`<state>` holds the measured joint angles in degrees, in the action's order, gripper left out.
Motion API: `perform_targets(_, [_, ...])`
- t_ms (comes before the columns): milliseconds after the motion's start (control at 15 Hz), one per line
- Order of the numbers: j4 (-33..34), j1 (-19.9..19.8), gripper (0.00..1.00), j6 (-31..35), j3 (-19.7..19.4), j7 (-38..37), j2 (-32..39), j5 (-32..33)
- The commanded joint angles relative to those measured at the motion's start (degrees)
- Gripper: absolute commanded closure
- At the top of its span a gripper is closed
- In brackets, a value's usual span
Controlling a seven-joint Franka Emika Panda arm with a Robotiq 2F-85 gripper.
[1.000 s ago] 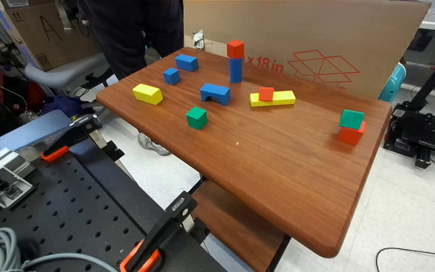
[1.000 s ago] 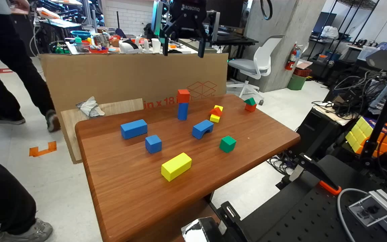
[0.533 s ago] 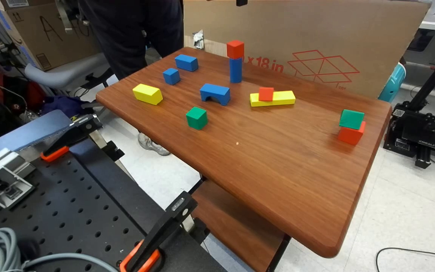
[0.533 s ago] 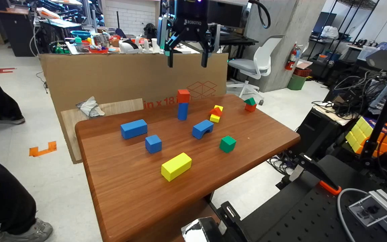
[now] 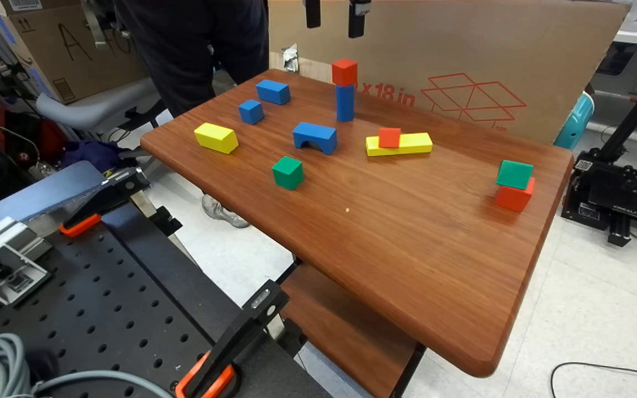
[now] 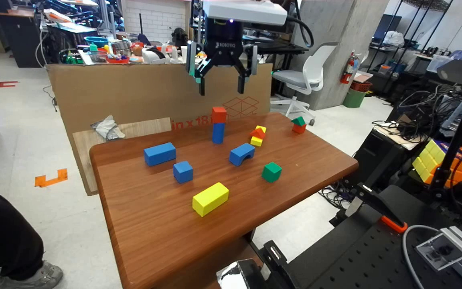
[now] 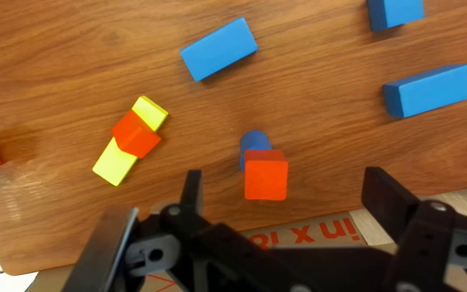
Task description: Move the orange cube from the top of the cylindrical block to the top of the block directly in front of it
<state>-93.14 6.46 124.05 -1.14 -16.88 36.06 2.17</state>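
My black 2-fingered gripper hangs above and apart from the orange-red cube, seemingly of painted wood, which sits on the top of the upright blue cylindrical block of the same apparent material. My 2 fingers stand wide and hold nothing. What matters now is how the cube lies under that gap: in the wrist view it shows between the 2 fingers, a little nearer the finger on the side of the long yellow bar, itself seemingly wooden, and the cube's side faces look nearly square to my closing line. The cube has no long axis to match; the cylinder's runs upright beneath it. So I judge that I need little or no turn, a slight shift towards the yellow bar, then a descent to the cube alone. If 1 finger touched well ahead of its partner, it could push the cube off or tip the cylinder. For the goal I take the blue arch-shaped block, also seemingly wooden, which stands near the cylinder, apart from it.
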Motion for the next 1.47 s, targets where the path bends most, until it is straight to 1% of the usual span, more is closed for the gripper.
perform_targets(0, [4.5,0.8,0.0,-0.5,-0.7,-0.7,3.6,0.9])
perform_targets(733, [9.5,0.9,0.0,-1.5,-1.3,-0.9,8.4,0.8])
perform_targets(1333, [9.7,1.1,0.0,-1.3,-1.6,-0.6,9.8,1.1])
perform_targets(1400, [9.7,1.2,0.19,-1.2,-1.6,-0.6,9.9,1.2])
